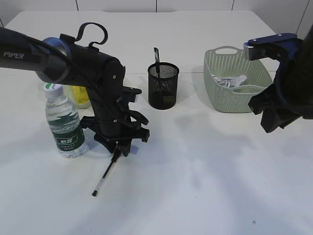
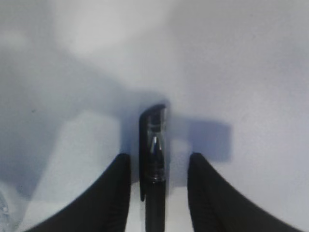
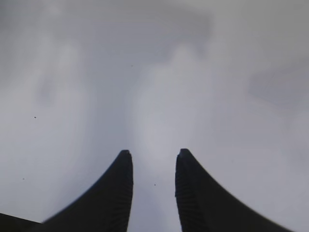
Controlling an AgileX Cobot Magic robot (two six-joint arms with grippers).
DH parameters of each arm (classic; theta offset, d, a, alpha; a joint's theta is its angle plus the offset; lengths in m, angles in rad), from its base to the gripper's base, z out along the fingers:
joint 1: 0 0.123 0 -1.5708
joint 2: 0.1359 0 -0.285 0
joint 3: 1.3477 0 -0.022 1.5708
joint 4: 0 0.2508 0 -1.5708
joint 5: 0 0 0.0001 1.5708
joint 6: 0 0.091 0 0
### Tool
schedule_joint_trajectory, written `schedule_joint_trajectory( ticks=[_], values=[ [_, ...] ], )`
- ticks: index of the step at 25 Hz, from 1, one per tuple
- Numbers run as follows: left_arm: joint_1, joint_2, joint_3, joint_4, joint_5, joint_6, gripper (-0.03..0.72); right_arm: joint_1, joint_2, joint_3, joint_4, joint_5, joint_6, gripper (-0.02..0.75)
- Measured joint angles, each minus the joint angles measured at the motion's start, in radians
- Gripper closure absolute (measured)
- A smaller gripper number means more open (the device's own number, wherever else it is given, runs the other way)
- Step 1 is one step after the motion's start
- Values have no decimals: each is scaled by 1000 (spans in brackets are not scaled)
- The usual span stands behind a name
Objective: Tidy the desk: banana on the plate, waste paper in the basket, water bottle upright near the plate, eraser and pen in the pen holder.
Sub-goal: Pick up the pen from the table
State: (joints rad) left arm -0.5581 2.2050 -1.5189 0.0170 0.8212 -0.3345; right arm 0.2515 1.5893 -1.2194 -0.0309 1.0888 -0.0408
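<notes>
White panelled wall (image 1: 117, 5) w/ dark seams behind; soft, even light.

Robot lab: bare white desk (image 1: 205, 186)

pens: 2 — one on the desk (image 1: 105, 175), one in the pen holder (image 1: 156, 58) | pen holder (image 1: 163, 86): 1 | water bottle (image 1: 64, 122): 1 | basket (image 1: 234, 83): 1 | robot arms: 2

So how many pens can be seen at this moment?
2. One pen lies on the desk, its upper end between the left claw fingers. Another pen stands in the pen holder. The arm could be hiding more.
</notes>
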Motion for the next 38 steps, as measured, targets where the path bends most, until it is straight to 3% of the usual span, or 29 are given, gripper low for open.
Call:
schedule_joint_trajectory(
  ticks=[5, 8, 23, 33, 38],
  values=[
    [0, 0, 0, 4, 0, 14, 575, 0, 0, 0, 0, 0, 0, 508],
    [0, 0, 0, 2, 0, 36, 614, 0, 0, 0, 0, 0, 0, 508],
    [0, 0, -9, -35, -12, 70, 620, 0, 0, 0, 6, 0, 0, 508],
    [-6, -132, -9, -39, -245, 147, 620, 0, 0, 0, 8, 0, 0, 508],
    [-27, -172, -9, -43, -447, 201, 620, 0, 0, 0, 10, -12, 2, 508]
  ],
)
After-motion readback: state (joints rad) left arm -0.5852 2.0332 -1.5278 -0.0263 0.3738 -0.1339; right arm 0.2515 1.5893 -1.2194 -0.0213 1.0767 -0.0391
